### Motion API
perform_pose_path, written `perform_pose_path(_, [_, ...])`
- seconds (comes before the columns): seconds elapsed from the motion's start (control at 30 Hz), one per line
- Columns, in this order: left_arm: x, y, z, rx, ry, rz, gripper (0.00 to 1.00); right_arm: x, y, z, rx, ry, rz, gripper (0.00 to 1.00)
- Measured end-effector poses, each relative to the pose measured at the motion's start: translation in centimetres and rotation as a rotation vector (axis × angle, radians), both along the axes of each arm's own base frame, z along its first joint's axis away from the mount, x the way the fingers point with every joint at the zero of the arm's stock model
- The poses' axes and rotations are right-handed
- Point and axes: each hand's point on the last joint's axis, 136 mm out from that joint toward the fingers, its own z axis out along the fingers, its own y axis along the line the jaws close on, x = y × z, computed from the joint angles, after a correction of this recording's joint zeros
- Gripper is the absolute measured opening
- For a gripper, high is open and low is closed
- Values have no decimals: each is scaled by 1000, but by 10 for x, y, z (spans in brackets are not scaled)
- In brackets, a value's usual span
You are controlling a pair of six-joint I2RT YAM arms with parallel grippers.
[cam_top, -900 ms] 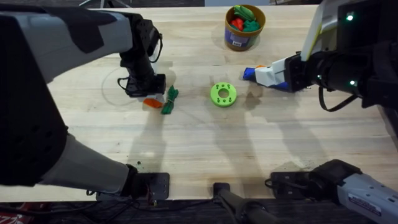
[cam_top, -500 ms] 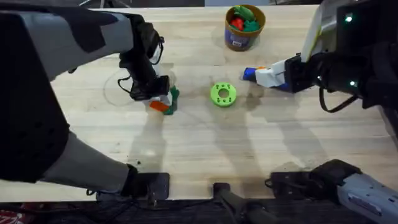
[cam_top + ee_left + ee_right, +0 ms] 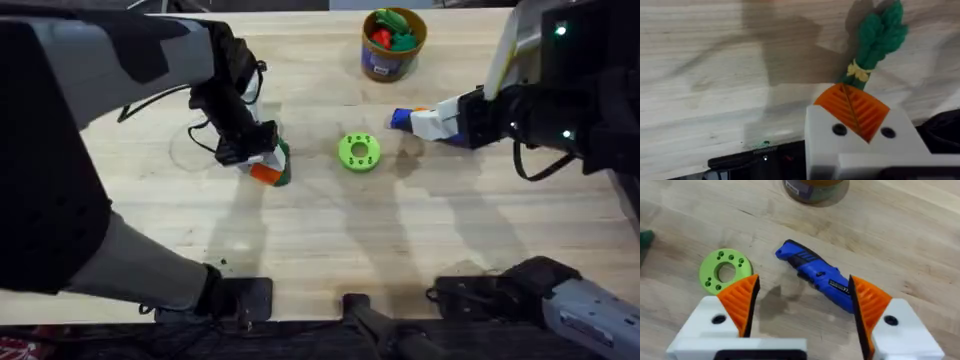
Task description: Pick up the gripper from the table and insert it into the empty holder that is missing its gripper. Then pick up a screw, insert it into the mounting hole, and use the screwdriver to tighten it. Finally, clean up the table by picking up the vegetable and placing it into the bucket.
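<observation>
- vegetable (image 3: pixel 879 31): dark green leafy bit with a little yellow tie
- left gripper (image 3: pixel 265 166): white body, orange ribbed pads
- right gripper (image 3: pixel 802 310): same white and orange combo
- screwdriver (image 3: pixel 816 274): bright blue, tiny white label
- disc (image 3: pixel 359 152): lime green, dotted with holes
- bucket (image 3: pixel 393 45): yellow-tan rim, bluish label, red and green toys inside
- table (image 3: pixel 330 225): pale wood grain

We note a pale wooden table (image 3: pixel 330 230), evenly lit, with soft shadows across its grain.
</observation>
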Motion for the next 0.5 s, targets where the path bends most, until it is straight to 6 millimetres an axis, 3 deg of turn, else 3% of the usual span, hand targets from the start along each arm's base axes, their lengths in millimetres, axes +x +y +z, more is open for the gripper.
perform_pose_path(0.13, [7, 2, 15, 18, -43, 14, 6, 0, 0, 0, 0, 0, 0, 971])
perform_pose_path(0.23, [19, 4, 40, 30, -158, 21, 10, 0, 0, 0, 0, 1, 0, 971])
perform_pose_path(0.27, [22, 4, 50, 31, -200, 22, 60, 0, 0, 0, 0, 1, 0, 971])
perform_pose_path(0.43, [18, 1, 100, 47, -405, -15, 834, -2, -1, -2, -3, 9, 0, 971])
perform_pose_path(0.47, [16, 0, 106, 50, -436, -22, 952, -2, -1, -3, -6, 14, 0, 971])
perform_pose_path(0.5, [15, -1, 112, 58, -464, -27, 986, -4, -1, -4, -8, 21, 0, 971])
